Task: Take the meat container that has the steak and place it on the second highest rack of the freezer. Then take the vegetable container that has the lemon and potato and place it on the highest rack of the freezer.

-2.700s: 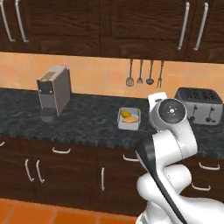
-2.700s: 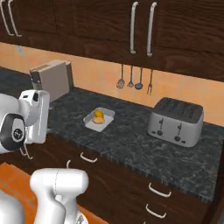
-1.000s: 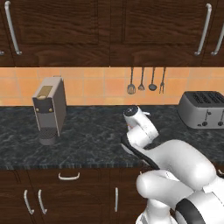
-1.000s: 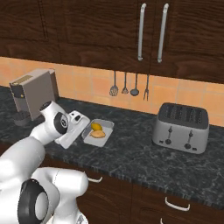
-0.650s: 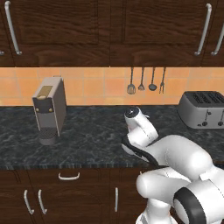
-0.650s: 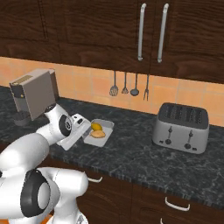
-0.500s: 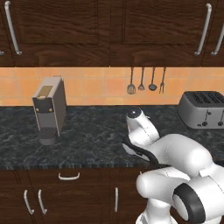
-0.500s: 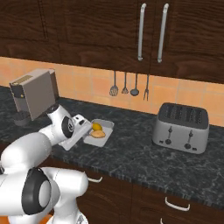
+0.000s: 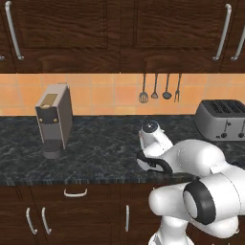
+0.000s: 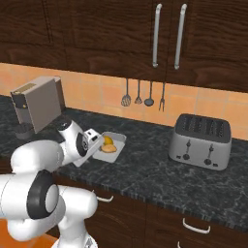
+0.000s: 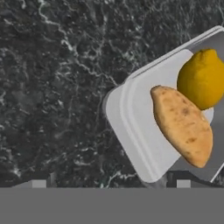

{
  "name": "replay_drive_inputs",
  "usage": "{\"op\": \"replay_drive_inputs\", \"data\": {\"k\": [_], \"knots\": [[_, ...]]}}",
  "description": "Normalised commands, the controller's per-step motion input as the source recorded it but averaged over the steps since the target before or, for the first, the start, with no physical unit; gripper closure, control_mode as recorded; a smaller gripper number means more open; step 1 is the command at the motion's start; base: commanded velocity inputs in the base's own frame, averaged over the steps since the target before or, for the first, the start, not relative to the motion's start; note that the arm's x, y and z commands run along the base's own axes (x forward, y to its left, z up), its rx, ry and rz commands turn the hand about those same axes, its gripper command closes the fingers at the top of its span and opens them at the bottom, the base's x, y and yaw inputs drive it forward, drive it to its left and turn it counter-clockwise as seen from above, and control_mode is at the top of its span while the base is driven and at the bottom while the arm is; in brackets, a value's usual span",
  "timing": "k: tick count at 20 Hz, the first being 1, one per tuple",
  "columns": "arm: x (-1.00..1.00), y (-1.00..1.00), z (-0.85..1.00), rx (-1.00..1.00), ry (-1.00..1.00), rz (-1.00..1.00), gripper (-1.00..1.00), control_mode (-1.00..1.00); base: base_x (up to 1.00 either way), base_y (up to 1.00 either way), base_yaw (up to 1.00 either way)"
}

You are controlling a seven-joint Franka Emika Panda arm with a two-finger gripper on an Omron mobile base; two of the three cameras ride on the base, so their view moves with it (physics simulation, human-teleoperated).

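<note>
Two food items, lemon (image 11: 202,78) and potato (image 11: 183,124), sit in container (image 11: 135,135) on surface (image 11: 57,87); jaws open, nothing lifted yet.

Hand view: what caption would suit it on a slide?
Lemon and potato in a white container on dark counter.

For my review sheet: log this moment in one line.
hand: open, over counter | container: lemon, potato inside | not gripped

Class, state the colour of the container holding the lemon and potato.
The container is pale grey-white, clearest in the hand view.
</note>
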Motion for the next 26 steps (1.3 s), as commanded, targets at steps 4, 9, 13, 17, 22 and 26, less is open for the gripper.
{"op": "replay_drive_inputs", "data": {"k": [4, 9, 13, 17, 22, 26], "knots": [[0.47, 0.00, -0.24, 0.00, 0.01, 0.00, -1.00, -1.00, 0.00, 0.00, 0.00], [0.26, 0.00, -0.20, 0.00, 0.00, 0.00, -1.00, -1.00, 0.00, 0.00, 0.00], [0.00, 0.07, -0.46, 0.00, 0.00, 0.00, 1.00, -1.00, 0.00, 0.00, 0.00], [0.01, 0.01, -0.49, 0.00, 0.01, 0.00, 1.00, -1.00, 0.00, 0.00, 0.00], [0.00, 0.00, -0.34, 0.03, 0.04, 0.00, 1.00, -1.00, 0.00, 0.00, 0.00], [-0.06, 0.00, -0.05, 0.00, 0.00, 0.00, 1.00, -1.00, 0.00, 0.00, 0.00]]}}
